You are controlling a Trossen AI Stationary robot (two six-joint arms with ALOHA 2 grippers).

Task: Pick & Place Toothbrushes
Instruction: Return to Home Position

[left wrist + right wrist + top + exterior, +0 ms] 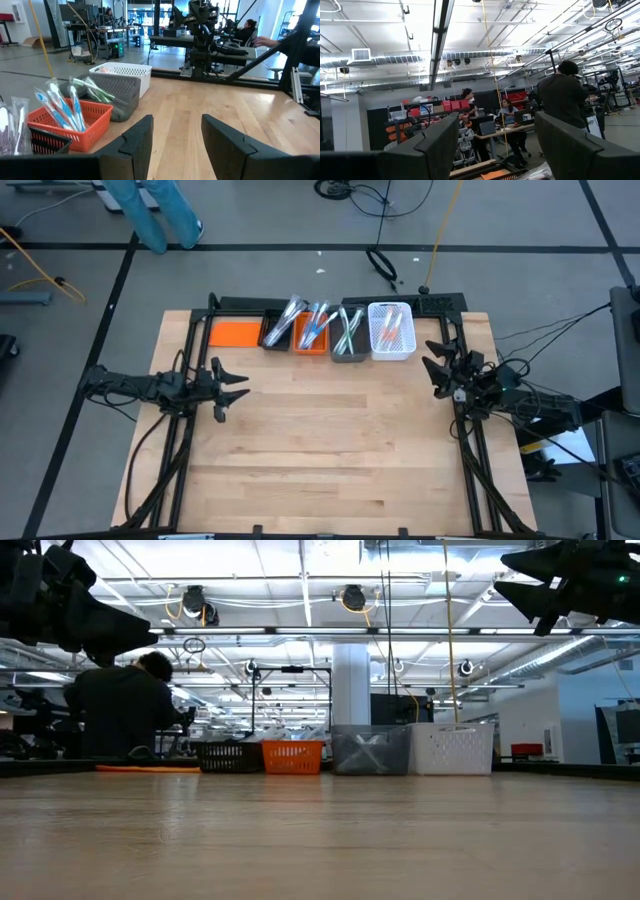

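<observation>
Homing step: left pincer [240, 386] & right pincer [432, 373] both part open, empty, above table [330, 445] sides; toothbrushes [348, 330] binned, well apart from both. Next: park arms.

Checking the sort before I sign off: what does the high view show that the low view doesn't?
High view only: the toothbrushes inside the bins, whose walls mostly hide them in the low view.
Low view only: the upper body of a person standing beyond the table, and ceiling lights.
Both: black bin, orange bin, gray bin and white bin in one row at the far edge; the left gripper at the table's left side and the right gripper at its right side, fingers part open.
</observation>
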